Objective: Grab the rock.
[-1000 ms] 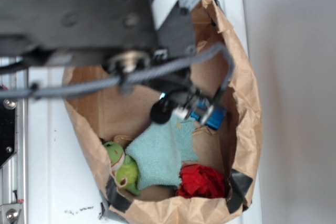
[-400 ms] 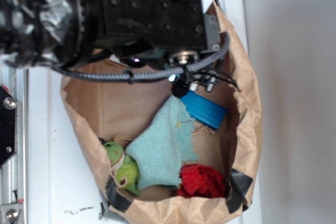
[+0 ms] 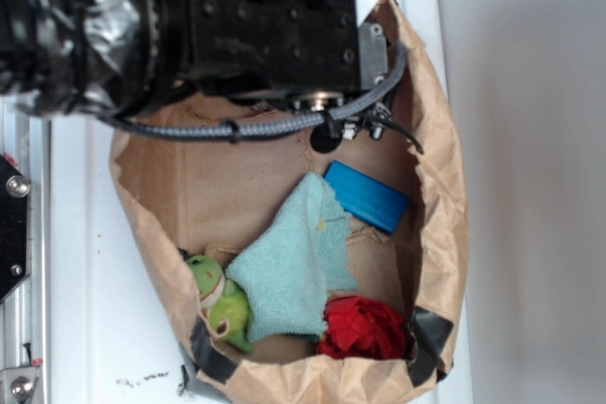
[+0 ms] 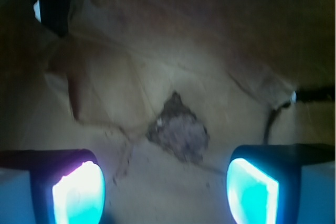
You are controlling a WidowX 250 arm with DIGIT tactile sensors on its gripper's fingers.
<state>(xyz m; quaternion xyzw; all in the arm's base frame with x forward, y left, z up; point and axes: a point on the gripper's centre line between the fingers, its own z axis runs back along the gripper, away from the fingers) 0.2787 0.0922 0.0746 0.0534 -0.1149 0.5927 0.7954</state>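
Note:
The rock (image 4: 177, 129), a small rough grey-brown lump with a pointed top, lies on the creased brown paper floor in the wrist view. My gripper (image 4: 165, 188) is open. Its two glowing pads (image 4: 79, 192) stand wide apart at the bottom of the frame, with nothing between them. The rock sits a little ahead of the gap, slightly right of centre, and touches neither pad. In the exterior view the black arm (image 3: 237, 26) covers the far end of the bag and hides the rock.
A brown paper bag (image 3: 445, 205) encloses everything. Inside lie a blue block (image 3: 367, 196), a teal cloth (image 3: 289, 272), a green plush frog (image 3: 220, 300) and a red fabric ball (image 3: 365, 326). The bag's walls stand close round the gripper.
The arm has moved toward the far end of the bag, off the blue block, which now shows in full. The cloth, frog and ball have not moved.

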